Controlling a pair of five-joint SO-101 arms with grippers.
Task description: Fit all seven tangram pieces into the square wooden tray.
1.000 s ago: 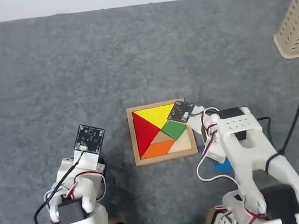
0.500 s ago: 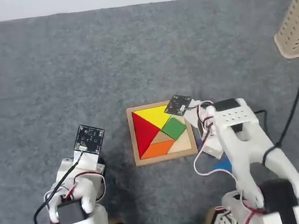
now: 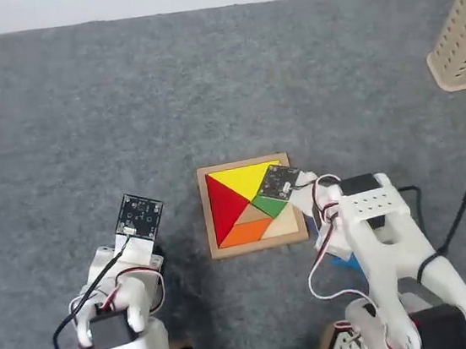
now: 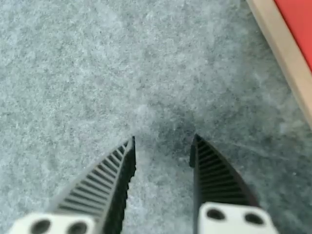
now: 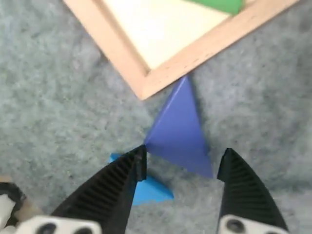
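Left arm: the left end effector [image 4: 163, 144] is hanging low over the grey carpeted desk [image 4: 97, 63], its ribbed black fingers spread apart and pinching nothing.
Right arm: the right end effector [image 5: 184, 153] is hovering just off one tray corner, its fingers spread wide and closing on nothing.
Tray: the square wooden tray [image 3: 207, 212] is lying flat on the desk. It is sitting beside the left end effector on the side toward the right arm, with one corner just ahead of the right end effector's fingertips.
Dark triangle: the violet-blue wooden triangle [image 5: 178, 134] is lying on the carpet outside the tray. Its broad end is sitting between the right end effector's fingertips and its sharp tip is pointing at the tray corner. Whether a finger is touching it I cannot tell.
Light piece: the light blue wooden piece [image 5: 151, 189] is lying on the carpet near that triangle, partly hidden behind one finger of the right end effector.
Pieces in the tray: the large yellow triangle [image 3: 238, 179], large red triangle [image 3: 222, 205], green square [image 3: 273, 207], small brown triangle [image 3: 251, 216] and orange triangle [image 3: 245, 234] are sitting edge to edge, beyond the right end effector.
Pale corner: a pale wooden patch [image 5: 146, 24] is showing in the tray corner nearest the right end effector, just beside the green square.
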